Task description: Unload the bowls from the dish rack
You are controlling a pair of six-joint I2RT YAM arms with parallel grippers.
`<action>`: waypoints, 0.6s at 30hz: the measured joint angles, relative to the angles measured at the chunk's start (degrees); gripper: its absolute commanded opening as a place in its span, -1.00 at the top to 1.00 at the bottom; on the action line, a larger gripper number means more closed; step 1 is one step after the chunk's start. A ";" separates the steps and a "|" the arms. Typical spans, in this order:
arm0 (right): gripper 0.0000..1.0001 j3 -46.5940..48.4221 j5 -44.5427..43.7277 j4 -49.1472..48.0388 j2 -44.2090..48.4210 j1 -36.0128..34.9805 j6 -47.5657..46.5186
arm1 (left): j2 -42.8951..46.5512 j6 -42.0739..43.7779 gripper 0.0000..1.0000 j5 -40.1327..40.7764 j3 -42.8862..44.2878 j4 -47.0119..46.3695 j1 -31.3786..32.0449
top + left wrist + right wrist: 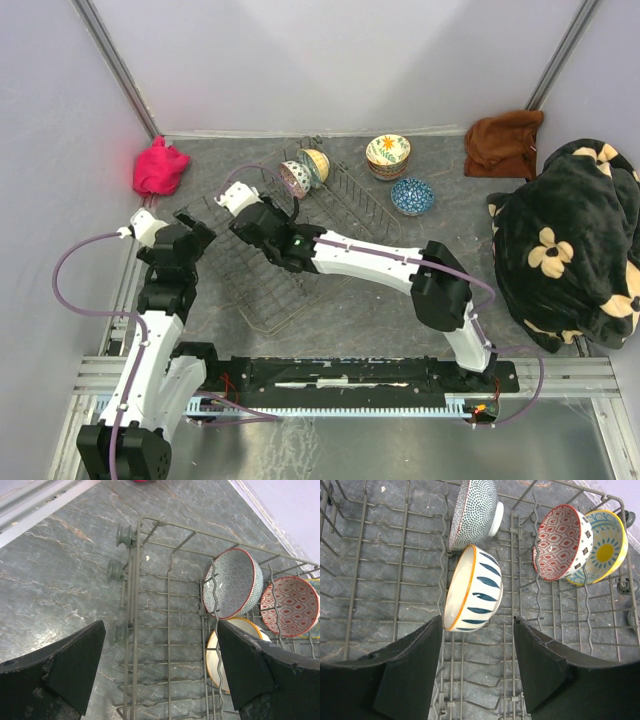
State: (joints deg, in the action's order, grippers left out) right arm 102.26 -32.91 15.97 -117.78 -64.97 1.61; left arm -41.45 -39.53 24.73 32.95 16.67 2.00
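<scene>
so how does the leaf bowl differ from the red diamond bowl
The leaf bowl shows its white outside, dark blue strokes, orange rim; red diamond bowl shows its red-patterned inside. The leaf bowl sits just ahead of the right tool; red diamond bowl stands off to the side beside a yellow-rimmed bowl. Both stand on edge in the dish rack.

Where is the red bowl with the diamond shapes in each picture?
Top external: the red bowl looks tiny, upper middle, at the far end of the rack.
Left wrist: right side, standing on its edge between the wires.
Right wrist: upper right, also on its edge.
Shared landmark: the dish rack whose wires hold it in every view.
</scene>
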 measured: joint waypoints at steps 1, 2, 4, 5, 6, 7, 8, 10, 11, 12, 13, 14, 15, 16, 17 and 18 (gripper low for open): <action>-0.32 1.01 -0.61 0.04 -0.96 -0.28 -0.20 | 0.24 -0.04 -0.98 0.70 0.13 0.44 0.00; -0.31 1.70 -1.03 0.15 -1.64 -0.44 -0.31 | 0.55 -0.07 -0.99 1.29 0.15 0.87 0.00; -0.30 3.34 -2.16 0.74 -3.28 -0.70 -0.48 | 1.11 -0.11 -0.98 2.40 0.15 1.51 0.00; -0.30 4.11 -2.56 1.09 -4.04 -0.81 -0.48 | 1.44 -0.13 -0.98 2.93 0.17 1.81 0.00; -0.29 4.87 -3.19 1.44 -4.87 -0.94 -0.46 | 1.79 -0.15 -0.99 3.50 0.17 2.12 0.00; -0.29 5.33 -3.65 1.75 -5.44 -0.96 -0.46 | 2.25 -0.20 -0.99 4.00 0.17 2.49 0.00; -0.29 5.55 -4.26 1.99 -5.86 -1.01 -0.46 | 2.38 -0.22 -0.99 4.17 0.17 2.56 0.00; -0.29 5.64 -5.14 2.45 -6.34 -1.03 -0.46 | 2.80 -0.37 -0.99 4.83 0.17 2.82 0.00; -0.28 5.77 -5.57 2.69 -6.56 -1.03 -0.46 | 2.86 -0.52 -0.98 5.09 0.17 2.93 0.00; -0.27 5.99 -5.99 2.82 -6.84 -1.03 -0.46 | 2.86 -0.57 -0.99 5.20 0.17 2.97 0.00; -0.27 6.21 -6.32 2.97 -7.02 -1.03 -0.46 | 2.84 -0.63 -0.99 5.25 0.17 3.02 0.00; -0.27 6.40 -6.84 3.06 -7.23 -1.03 -0.46 | 2.84 -0.72 -0.99 5.25 0.17 3.04 0.00; -0.26 6.51 -7.28 3.10 -7.34 -1.03 -0.44 | 2.86 -0.79 -0.99 5.25 0.17 3.04 0.00; -0.25 6.56 -7.93 3.15 -7.39 -1.01 -0.42 | 2.89 -0.92 -0.99 5.25 0.17 3.04 0.00; -0.25 6.60 -8.59 3.19 -7.43 -0.87 -0.39 | 2.93 -1.01 -0.99 5.25 0.17 3.06 0.00; -0.25 6.62 -9.14 3.26 -7.45 -0.66 -0.37 | 2.99 -1.01 -0.99 5.22 0.17 3.06 0.00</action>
State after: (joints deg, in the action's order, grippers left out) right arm 108.88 -42.04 19.22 -125.23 -65.63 1.23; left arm -38.46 -40.53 29.95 33.12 19.73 2.00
